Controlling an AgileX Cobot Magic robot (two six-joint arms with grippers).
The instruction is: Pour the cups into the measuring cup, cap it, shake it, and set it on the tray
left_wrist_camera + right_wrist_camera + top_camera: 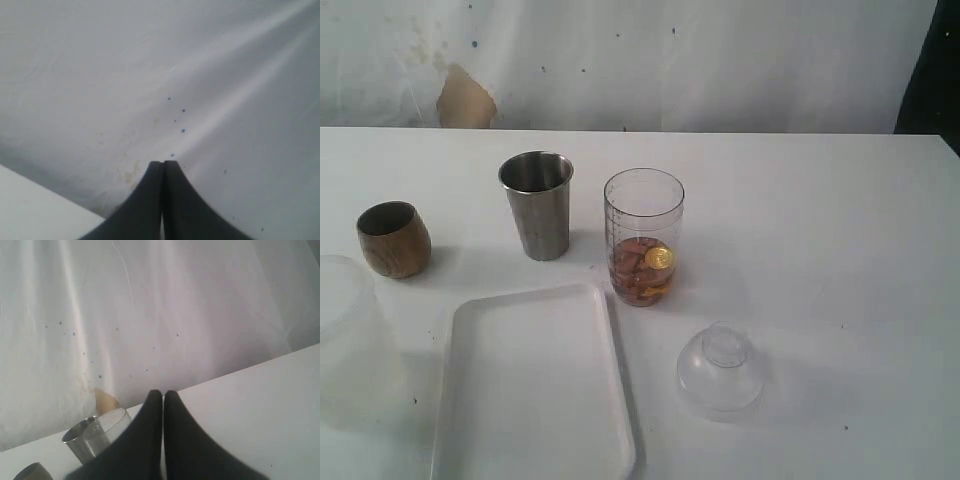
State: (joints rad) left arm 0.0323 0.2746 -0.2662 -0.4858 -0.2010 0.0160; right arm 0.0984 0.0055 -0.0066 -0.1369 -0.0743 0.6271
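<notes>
White table (820,200), wooden cup (394,238), steel tumbler (537,205), measuring cup (643,235), clear domed cap (721,370), white tray (535,400), frosted container (350,340)

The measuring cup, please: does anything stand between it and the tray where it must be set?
Nothing visible does. The measuring cup stands right beside the far right corner of the tray; the steel tumbler and the cap sit off to either side, clear of that short path.
</notes>
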